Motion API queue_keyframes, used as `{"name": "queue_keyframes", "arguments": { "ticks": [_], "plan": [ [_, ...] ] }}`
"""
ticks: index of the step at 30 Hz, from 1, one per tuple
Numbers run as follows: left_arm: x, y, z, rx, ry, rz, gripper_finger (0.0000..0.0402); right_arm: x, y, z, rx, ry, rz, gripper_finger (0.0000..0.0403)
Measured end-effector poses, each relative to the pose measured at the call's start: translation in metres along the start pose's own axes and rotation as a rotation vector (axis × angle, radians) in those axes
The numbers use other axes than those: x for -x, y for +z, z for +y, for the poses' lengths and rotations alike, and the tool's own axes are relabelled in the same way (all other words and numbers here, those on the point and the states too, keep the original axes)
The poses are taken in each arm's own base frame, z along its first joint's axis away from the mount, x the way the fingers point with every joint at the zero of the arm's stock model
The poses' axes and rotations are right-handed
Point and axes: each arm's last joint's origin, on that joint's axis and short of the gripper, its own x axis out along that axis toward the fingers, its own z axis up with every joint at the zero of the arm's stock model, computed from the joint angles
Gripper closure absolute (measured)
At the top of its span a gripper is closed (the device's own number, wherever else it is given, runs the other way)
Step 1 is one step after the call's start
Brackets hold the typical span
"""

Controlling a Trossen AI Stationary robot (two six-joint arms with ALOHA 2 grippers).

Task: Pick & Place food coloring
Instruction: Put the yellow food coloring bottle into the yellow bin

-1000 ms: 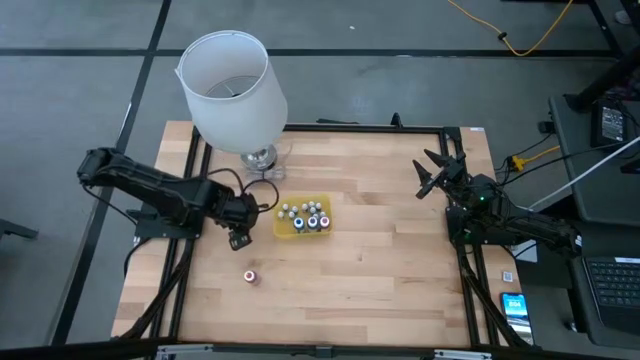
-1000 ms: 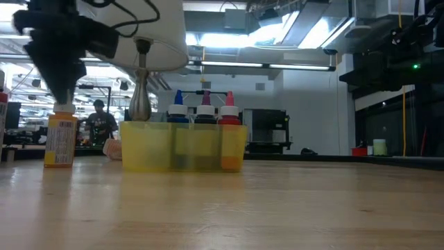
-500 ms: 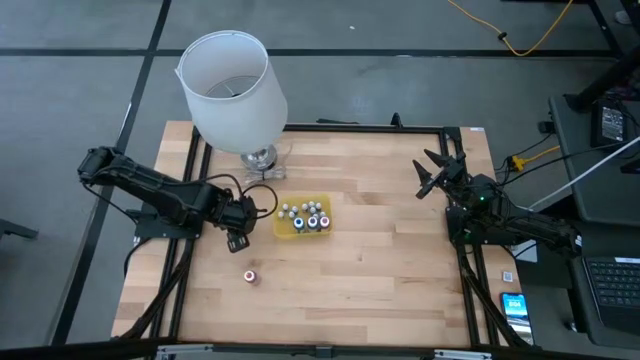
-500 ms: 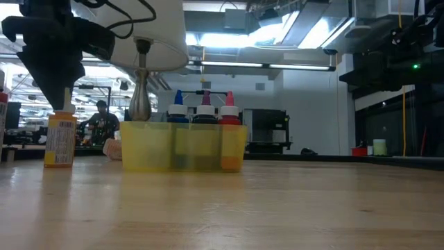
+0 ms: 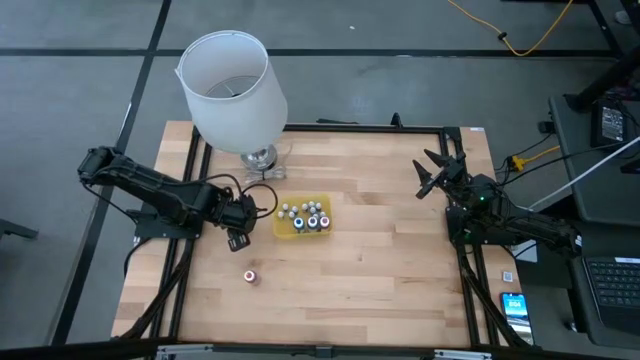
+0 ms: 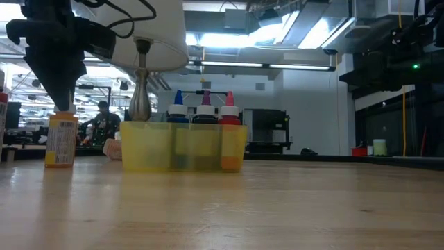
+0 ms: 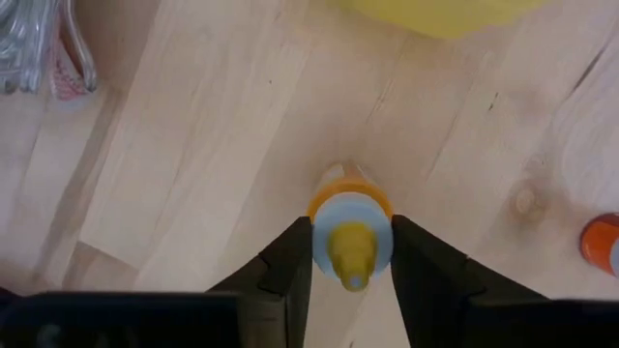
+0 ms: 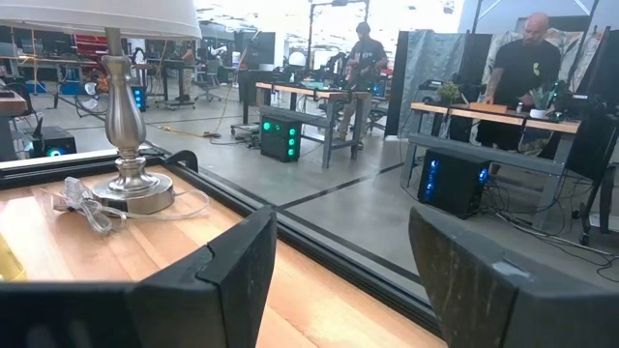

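A small food coloring bottle with a yellow label and an orange shoulder stands upright on the table, left of the yellow tray. My left gripper points down over it and is shut on its top; in the high view the gripper hides the bottle. Several more food coloring bottles stand in the tray. Another bottle with a red top stands alone nearer the front edge. My right gripper waits open at the table's far right, holding nothing. My left gripper pinches the bottle's round white collar, just under the yellow nozzle tip, between its two fingers. The fingers come from above, pointing steeply down. The bottle stays upright, its base on the table.
A big white lampshade on a metal lamp foot stands behind the tray, with a clear cord coiled by it. The red-topped bottle is close to my left gripper. Bare wood lies between the tray and the right arm.
My left gripper has stayed over the bottle while its fingers have drawn in around the bottle's top. The bottle has kept its place on the table.
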Motion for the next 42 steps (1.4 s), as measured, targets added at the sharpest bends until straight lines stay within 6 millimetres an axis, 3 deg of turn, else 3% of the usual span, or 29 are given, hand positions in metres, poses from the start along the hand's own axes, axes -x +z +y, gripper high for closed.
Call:
{"name": "queue_keyframes", "arguments": {
  "ticks": [10,20,29,42],
  "plan": [
    [0.005,0.0,0.001,0.02,-0.072,0.049,0.029,0.0,0.0,0.0,0.0,0.0,0.0,0.0166],
    [0.044,0.02,-0.005,0.023,-0.076,-0.014,0.0291,0.0,0.0,0.0,0.0,0.0,0.0,0.0166],
    [0.064,0.055,-0.012,-0.007,-0.049,-0.037,0.0291,0.0,0.0,0.0,0.0,0.0,0.0,0.0166],
    [0.049,0.107,-0.029,-0.069,-0.016,-0.024,0.0291,0.0,0.0,0.0,0.0,0.0,0.0,0.0166]
  ]
}}
